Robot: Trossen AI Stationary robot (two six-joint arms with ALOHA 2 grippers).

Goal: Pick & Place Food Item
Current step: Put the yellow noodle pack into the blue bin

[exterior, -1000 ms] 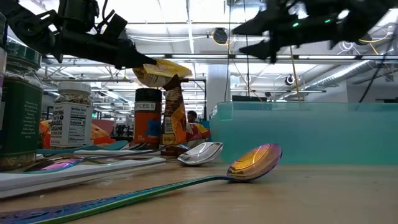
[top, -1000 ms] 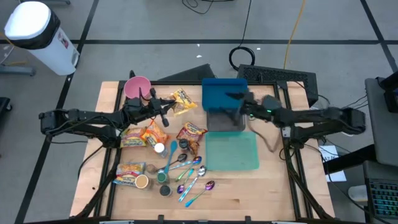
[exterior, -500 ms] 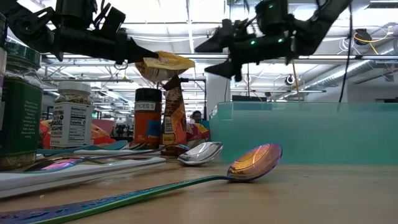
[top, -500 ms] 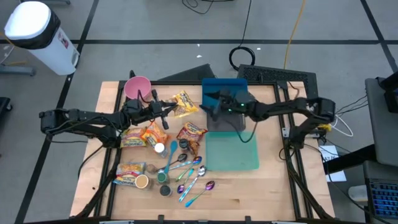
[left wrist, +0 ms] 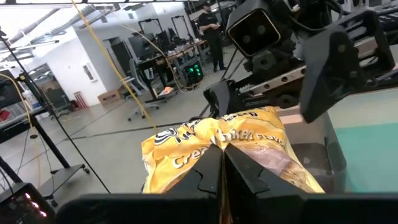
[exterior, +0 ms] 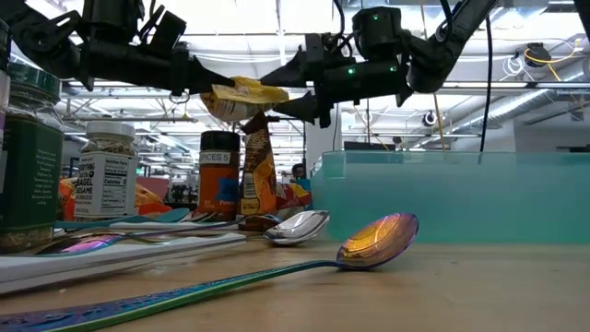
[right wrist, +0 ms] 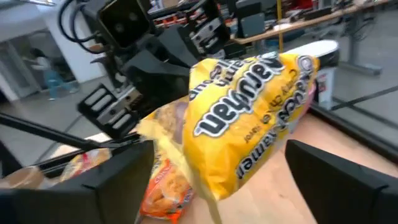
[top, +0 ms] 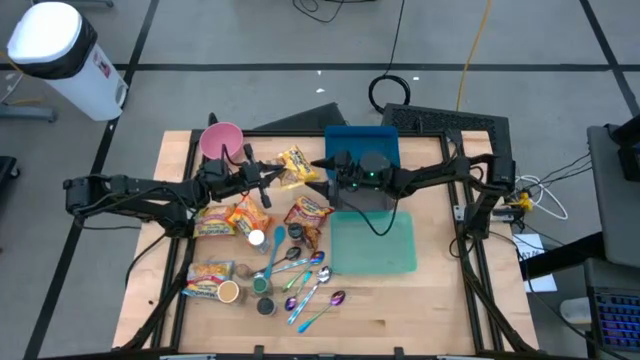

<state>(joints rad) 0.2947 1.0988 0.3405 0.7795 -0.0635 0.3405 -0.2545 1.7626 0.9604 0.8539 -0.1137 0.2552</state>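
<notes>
Handover in air: yellow noodle packet [top: 296, 165] held above the surface, just beside the blue bin [top: 360, 150].

Packet looks light, soft and crinkly, likely slick film; best taken by its free edge or seam. Left pincer [left wrist: 222, 163] is pinched on one packet end, arm stretched level. Right pincer [exterior: 288, 90] stands wide, fingers either side of the packet's other end, arm also level.

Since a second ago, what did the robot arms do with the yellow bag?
The right claw swung across from over the blue bin to the yellow ramen packet, open on either side of it. The left claw stayed shut on the packet, up in the air. Nothing on the table moved.
</notes>
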